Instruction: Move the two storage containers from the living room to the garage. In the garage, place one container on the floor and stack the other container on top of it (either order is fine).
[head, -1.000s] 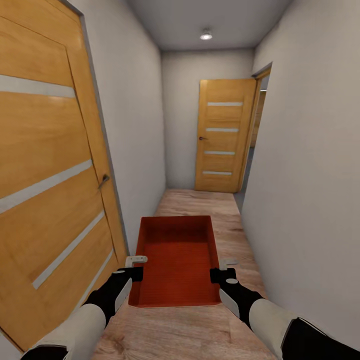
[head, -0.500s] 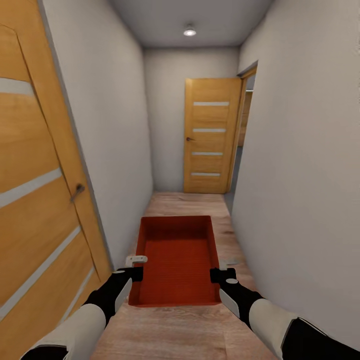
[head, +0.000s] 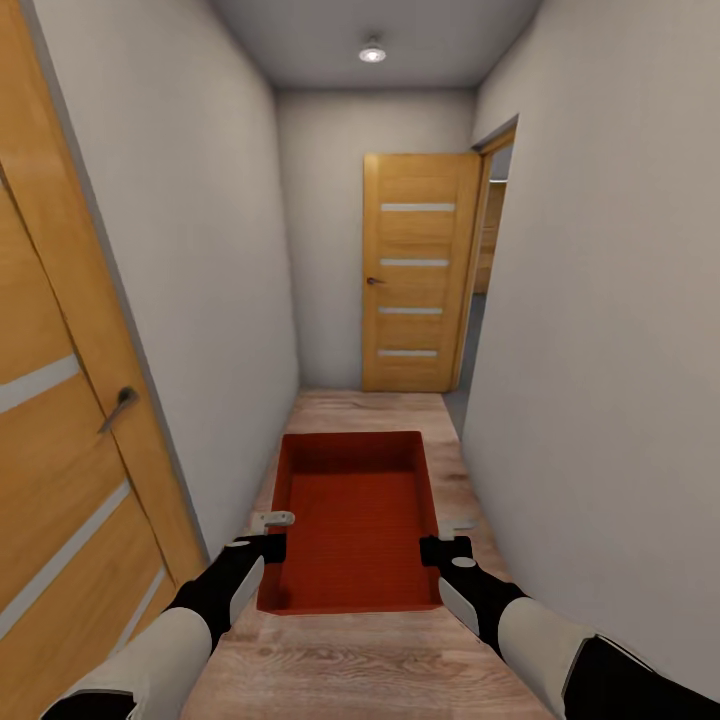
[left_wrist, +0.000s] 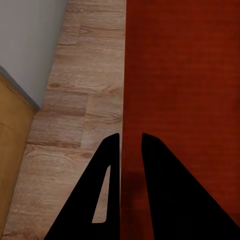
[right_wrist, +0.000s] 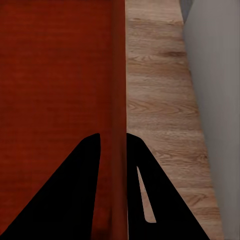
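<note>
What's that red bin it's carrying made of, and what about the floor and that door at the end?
The bin looks like matte orange-red plastic: thin walls with fine ribbing. The floor looks like light wood planks or laminate, showing grain and knots. The door seems honey-coloured wood veneer with pale horizontal strips, perhaps frosted glass.

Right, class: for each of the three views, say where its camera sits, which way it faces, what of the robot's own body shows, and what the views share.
Head view: on the robot's head, facing forward and down a hallway toward a wooden door; both forearms, left gripper and right gripper show, holding the storage container.
Left wrist view: near that gripper, looking along its fingers at the container's wall and plank floor.
Right wrist view: likewise, its gripper straddling the opposite wall.
Shared: the container and floor.
</note>
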